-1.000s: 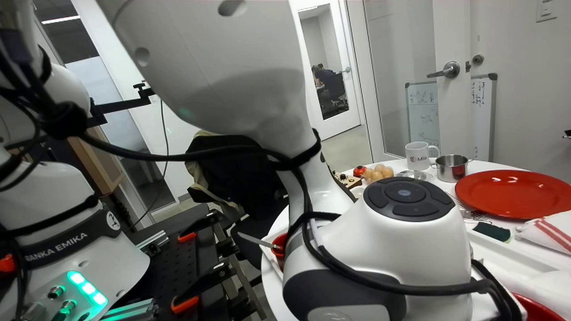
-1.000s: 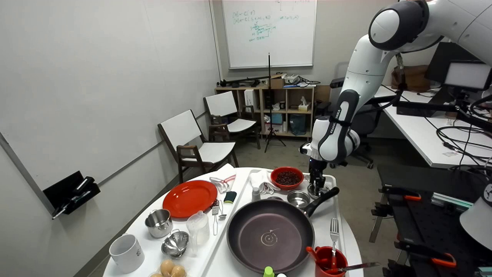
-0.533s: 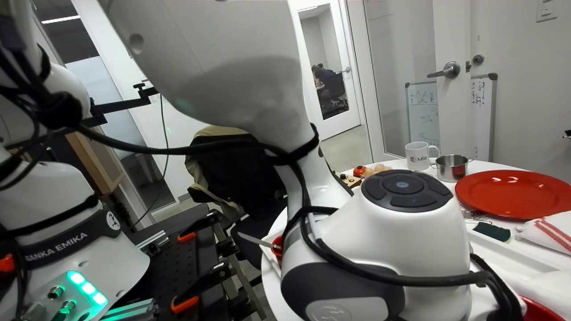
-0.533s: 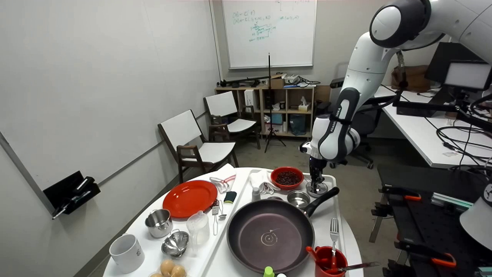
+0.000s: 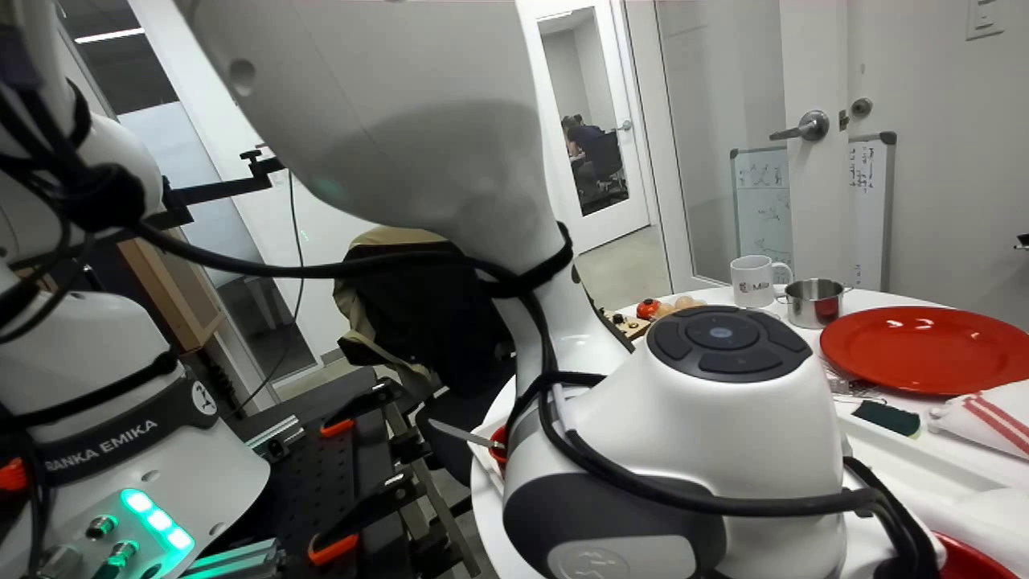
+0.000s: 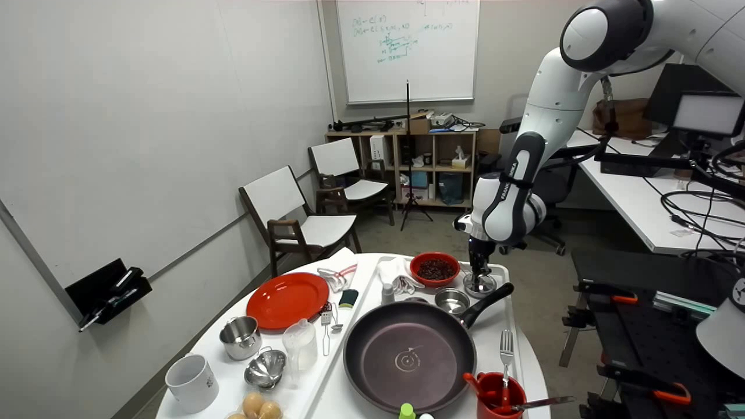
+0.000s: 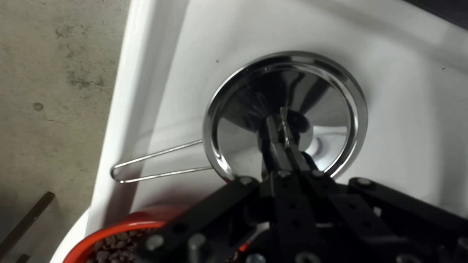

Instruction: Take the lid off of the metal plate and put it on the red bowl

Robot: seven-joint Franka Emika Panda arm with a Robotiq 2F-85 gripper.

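A shiny round lid (image 7: 237, 149) lies in the white tray, seen from above in the wrist view and small in an exterior view. My gripper (image 7: 282, 126) is over its middle, fingers together on a thin silver piece at the centre, which looks like the lid's handle. A wire handle (image 7: 161, 177) reaches out from the rim. How much of the metal plate shows around the lid I cannot tell. Beside it stands the red bowl (image 6: 435, 269), holding small dark pieces; its edge also appears low in the wrist view. In an exterior view the gripper (image 6: 481, 283) points straight down.
An uncovered metal pan (image 6: 452, 301) stands close to the lid. The black frying pan's handle (image 6: 489, 305) reaches near it too. A white cloth (image 6: 397, 274) lies beyond the bowl. A raised tray edge (image 7: 122, 87) borders the lid's side. A red cup with cutlery (image 6: 493, 387) stands farther off.
My gripper's fingers have come together over the lid's centre, and the hand has risen slightly. Between half a second ago and now there is hardly any movement.
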